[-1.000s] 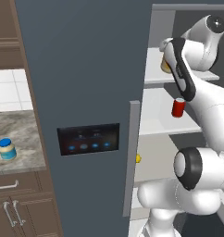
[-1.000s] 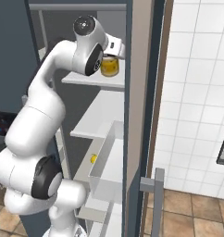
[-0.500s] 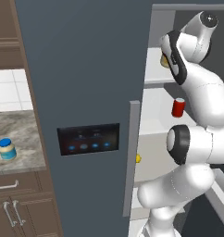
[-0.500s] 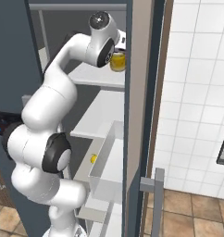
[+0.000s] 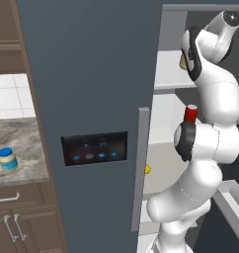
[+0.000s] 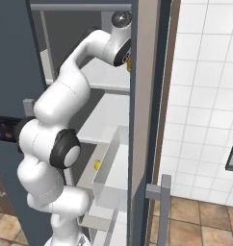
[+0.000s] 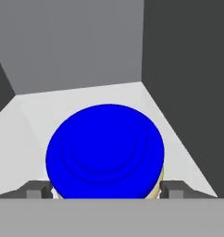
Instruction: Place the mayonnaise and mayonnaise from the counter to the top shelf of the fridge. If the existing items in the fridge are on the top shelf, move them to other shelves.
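Gripper jaws sit on either side of the cream-yellow mayonnaise, clamped on it over the fridge's top shelf. Second jar waits on the counter left of the fridge; red can sits one shelf lower

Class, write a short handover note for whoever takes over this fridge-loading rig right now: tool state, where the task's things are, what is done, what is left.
Tool: up at the top shelf of the fridge, its fingers either side of the cream-yellow mayonnaise jar; release not confirmed.
Second mayonnaise jar: on the counter, left of the fridge door.
Red can: on the shelf below the top one.
Yellow ball: on a lower shelf.
Done: first jar brought to the top shelf.
Left: let go and back out, then fetch the counter jar and put it on the top shelf too.
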